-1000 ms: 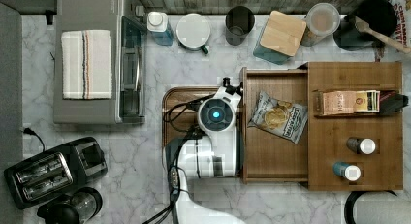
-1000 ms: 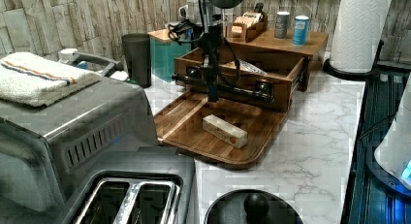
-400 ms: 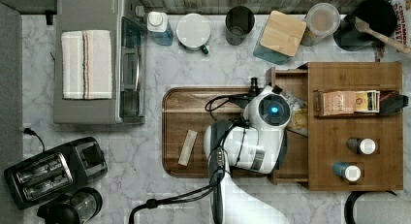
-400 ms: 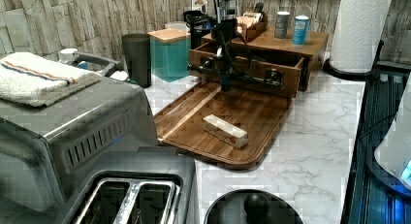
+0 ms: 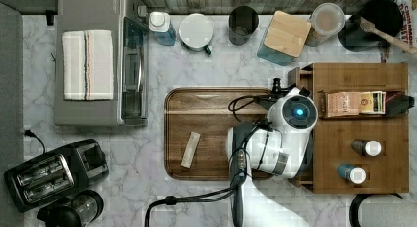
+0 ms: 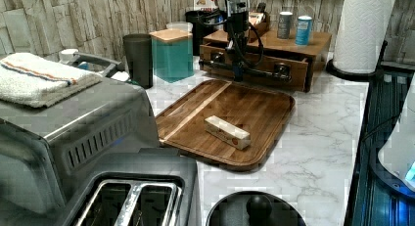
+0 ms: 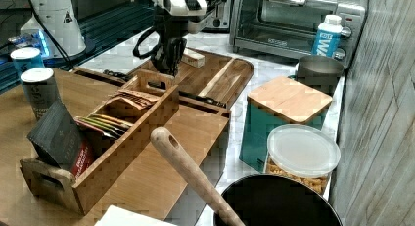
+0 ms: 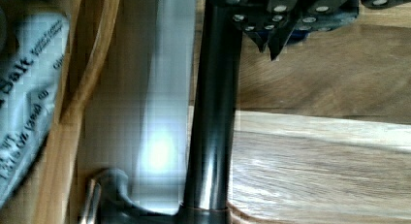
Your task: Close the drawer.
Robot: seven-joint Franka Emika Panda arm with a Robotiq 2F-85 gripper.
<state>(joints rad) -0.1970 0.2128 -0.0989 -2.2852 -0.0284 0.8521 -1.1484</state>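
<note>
Since a second ago the drawer (image 6: 254, 64) has been pushed almost fully into the bamboo organizer (image 5: 361, 126); only its front, black handle bar (image 8: 212, 112) and a short part behind them protrude. The gripper (image 6: 238, 72) is pressed at the handle, finger opening not discernible. Closure judged nearly complete.

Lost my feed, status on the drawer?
Gripper at the drawer handle. Drawer nearly shut, a sliver out. Nothing seen blocking.
</note>
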